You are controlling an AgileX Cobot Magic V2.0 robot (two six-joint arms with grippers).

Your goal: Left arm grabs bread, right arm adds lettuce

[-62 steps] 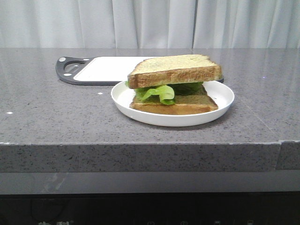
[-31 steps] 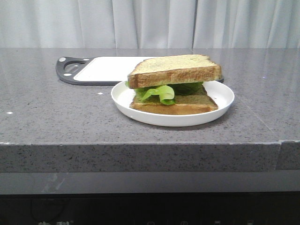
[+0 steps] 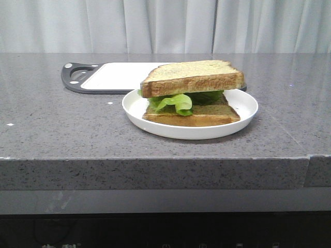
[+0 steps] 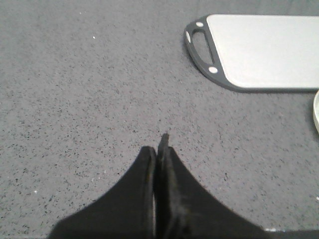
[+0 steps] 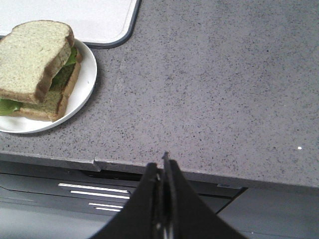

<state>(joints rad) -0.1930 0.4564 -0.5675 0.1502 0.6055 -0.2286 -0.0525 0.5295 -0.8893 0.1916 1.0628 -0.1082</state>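
A thick slice of bread (image 3: 192, 77) with a brown crust lies on top of light green lettuce (image 3: 173, 102), which rests on a lower slice (image 3: 196, 114) in a white plate (image 3: 245, 111). The same stack shows in the right wrist view: bread (image 5: 31, 57), lettuce (image 5: 9, 105), plate (image 5: 84, 82). My left gripper (image 4: 159, 149) is shut and empty above bare counter, away from the plate. My right gripper (image 5: 162, 167) is shut and empty over the counter's front edge, to the right of the plate. Neither arm shows in the front view.
A white cutting board with a dark rim and handle (image 3: 111, 76) lies behind the plate; it also shows in the left wrist view (image 4: 259, 50) and the right wrist view (image 5: 94, 20). The grey speckled counter (image 3: 62, 134) ends at a front edge (image 3: 155, 160) with dark cabinet fronts (image 5: 94, 191) below.
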